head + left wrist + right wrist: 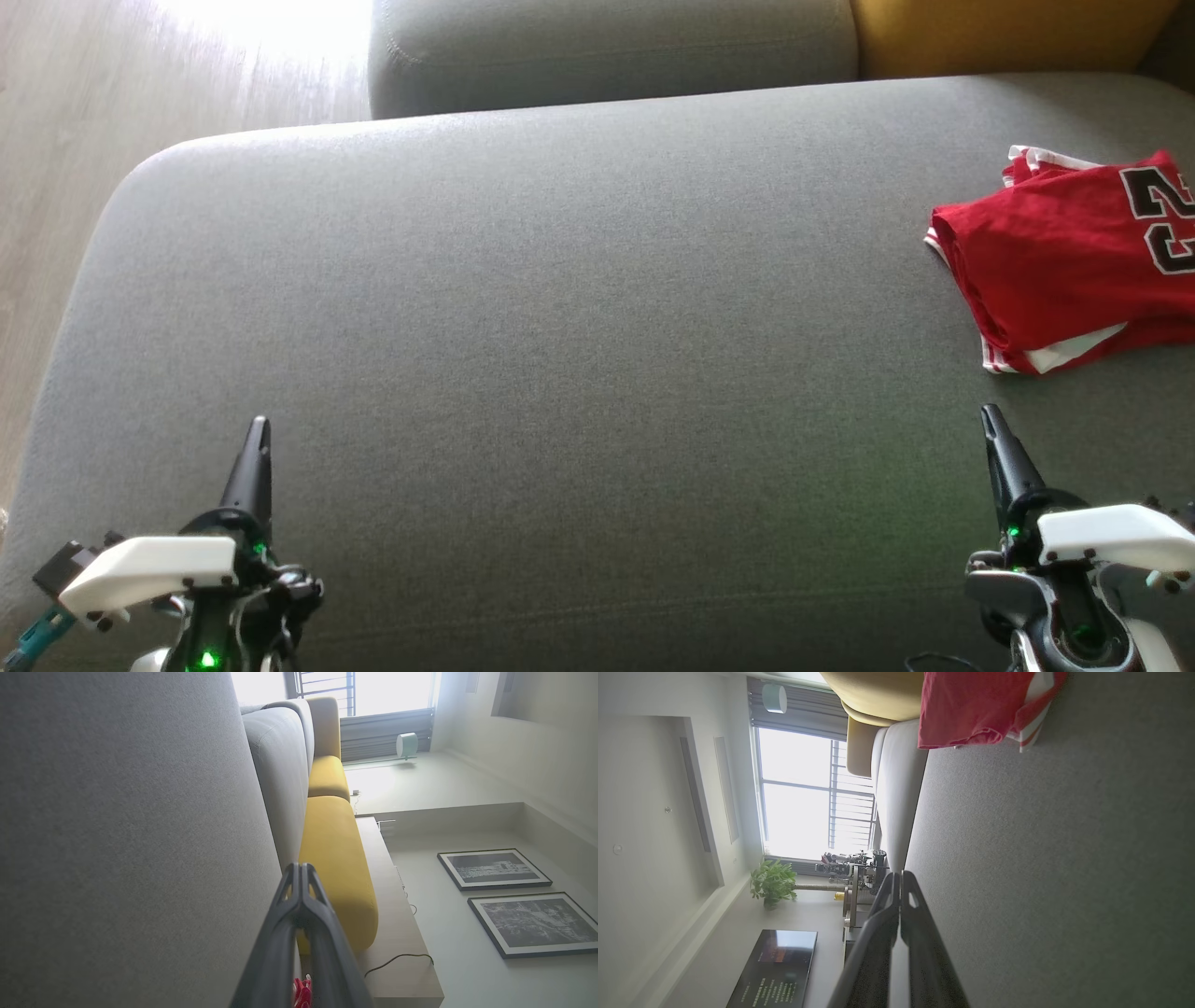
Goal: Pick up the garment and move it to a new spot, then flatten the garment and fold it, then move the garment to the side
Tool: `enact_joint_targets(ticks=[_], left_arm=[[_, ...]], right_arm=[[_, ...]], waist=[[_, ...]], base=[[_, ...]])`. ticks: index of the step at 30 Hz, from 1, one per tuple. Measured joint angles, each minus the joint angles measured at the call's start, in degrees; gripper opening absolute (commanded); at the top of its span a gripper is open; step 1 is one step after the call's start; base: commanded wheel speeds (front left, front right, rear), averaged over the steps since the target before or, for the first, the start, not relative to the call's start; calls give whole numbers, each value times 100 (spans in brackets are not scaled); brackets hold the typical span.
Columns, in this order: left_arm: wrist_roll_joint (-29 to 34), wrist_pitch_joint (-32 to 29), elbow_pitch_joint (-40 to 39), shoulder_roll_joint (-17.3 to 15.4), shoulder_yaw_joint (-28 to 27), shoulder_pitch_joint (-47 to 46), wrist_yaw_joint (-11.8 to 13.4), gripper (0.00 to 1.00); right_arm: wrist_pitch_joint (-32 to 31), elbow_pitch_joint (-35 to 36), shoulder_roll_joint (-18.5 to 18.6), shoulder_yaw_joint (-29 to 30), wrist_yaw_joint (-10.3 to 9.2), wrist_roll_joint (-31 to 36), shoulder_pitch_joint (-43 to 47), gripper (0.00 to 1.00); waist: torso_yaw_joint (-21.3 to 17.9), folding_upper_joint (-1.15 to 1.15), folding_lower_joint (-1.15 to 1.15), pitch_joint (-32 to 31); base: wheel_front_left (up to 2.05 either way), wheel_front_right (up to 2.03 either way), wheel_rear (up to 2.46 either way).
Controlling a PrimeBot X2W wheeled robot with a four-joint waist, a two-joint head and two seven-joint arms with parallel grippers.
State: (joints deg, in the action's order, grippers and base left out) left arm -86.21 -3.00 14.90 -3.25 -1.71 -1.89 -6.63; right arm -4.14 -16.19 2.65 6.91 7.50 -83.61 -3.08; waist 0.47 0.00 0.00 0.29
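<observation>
Garment (1055, 261), red with white trim and black numerals, lies folded on the sofa (560, 327). Left gripper (260, 427) and right gripper (987, 415) sit pinched closed, empty.

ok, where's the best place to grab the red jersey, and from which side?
Likely the near left corner of the red jersey: folded white-trimmed layers stack there on the grey cushion. Approach from the robot's side with the right gripper, shut now, nearest to it.
</observation>
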Motion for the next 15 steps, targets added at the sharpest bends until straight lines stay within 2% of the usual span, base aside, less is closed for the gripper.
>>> enact_joint_targets(ticks=[15], left_arm=[[-709,-197,59,4,-104,-114,-45,0]], right_arm=[[-201,0,-5,56,-1,-822,-2,0]], waist=[[-47,0,0,-11]], base=[[0,0,0]])
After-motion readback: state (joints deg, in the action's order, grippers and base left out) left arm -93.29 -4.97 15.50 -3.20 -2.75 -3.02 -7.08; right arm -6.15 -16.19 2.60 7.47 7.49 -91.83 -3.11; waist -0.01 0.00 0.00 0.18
